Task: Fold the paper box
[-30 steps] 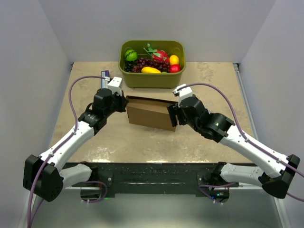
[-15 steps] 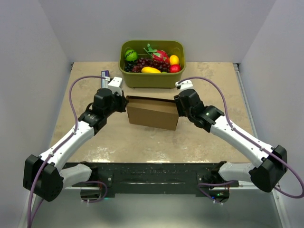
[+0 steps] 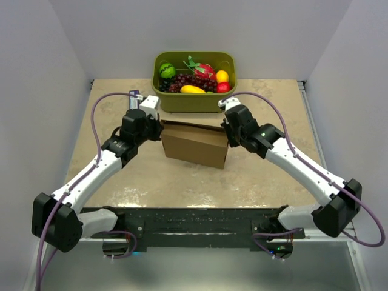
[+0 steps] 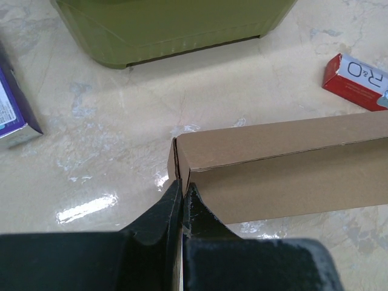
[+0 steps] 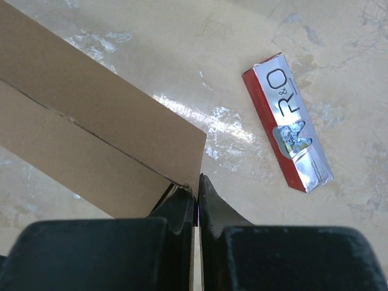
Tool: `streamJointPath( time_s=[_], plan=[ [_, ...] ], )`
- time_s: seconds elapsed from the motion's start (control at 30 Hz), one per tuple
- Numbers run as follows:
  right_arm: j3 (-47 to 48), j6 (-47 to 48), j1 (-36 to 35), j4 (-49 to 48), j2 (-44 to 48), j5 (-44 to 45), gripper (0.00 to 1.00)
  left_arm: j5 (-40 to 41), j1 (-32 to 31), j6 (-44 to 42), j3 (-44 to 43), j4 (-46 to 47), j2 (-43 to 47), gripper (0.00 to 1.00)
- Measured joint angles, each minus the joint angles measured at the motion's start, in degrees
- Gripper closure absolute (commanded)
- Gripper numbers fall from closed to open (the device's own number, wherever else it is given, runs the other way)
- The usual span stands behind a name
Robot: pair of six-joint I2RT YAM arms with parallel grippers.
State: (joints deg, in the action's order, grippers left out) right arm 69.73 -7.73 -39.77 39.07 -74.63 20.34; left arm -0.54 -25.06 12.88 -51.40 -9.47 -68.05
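Note:
The paper box (image 3: 194, 145) is a brown cardboard shape standing on the table's middle, its long side facing the arms. My left gripper (image 3: 161, 130) is shut on the box's left end. In the left wrist view the fingertips (image 4: 173, 193) pinch the thin cardboard edge of the box (image 4: 285, 163). My right gripper (image 3: 227, 134) is shut on the right end. In the right wrist view that gripper (image 5: 197, 182) clamps the corner edge of the box (image 5: 91, 121), with the cardboard running down between the two fingers.
An olive-green tub (image 3: 159, 91) of fruit stands just behind the box, close to both wrists. A purple carton (image 3: 134, 97) lies at the left behind my left gripper. A red and silver packet (image 5: 288, 127) lies flat on the table right of the box.
My right gripper moved down along the box's right end and shut on its edge. The left gripper kept its hold and barely moved.

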Motion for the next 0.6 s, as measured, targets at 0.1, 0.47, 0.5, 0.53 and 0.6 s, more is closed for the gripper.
streamJointPath(
  time_s=[0.1, 0.47, 0.5, 0.53, 0.6],
  plan=[
    [4.3, -0.2, 0.5, 3.1, -3.0, -1.7, 1.0, 1.8, -0.3, -0.5, -1.0, -1.2, -0.5, 1.0],
    [10.0, -1.4, 2.7, 7.0, -9.0, -5.9, 1.0, 6.6, -1.5, -2.5, -1.6, -2.5, -0.3, 0.95],
    [10.0, -1.5, 2.7, 7.0, -9.0, -5.9, 1.0, 6.8, -1.6, -2.6, -1.6, -2.7, -0.1, 0.9],
    [10.0, -1.5, 2.7, 7.0, -9.0, -5.9, 1.0, 6.8, -1.6, -2.6, -1.5, -2.9, 0.1, 0.86],
    [10.0, -1.5, 2.7, 6.9, -9.0, -6.0, 1.0, 6.8, -1.6, -2.7, -1.4, -3.5, 0.7, 0.78]
  ],
)
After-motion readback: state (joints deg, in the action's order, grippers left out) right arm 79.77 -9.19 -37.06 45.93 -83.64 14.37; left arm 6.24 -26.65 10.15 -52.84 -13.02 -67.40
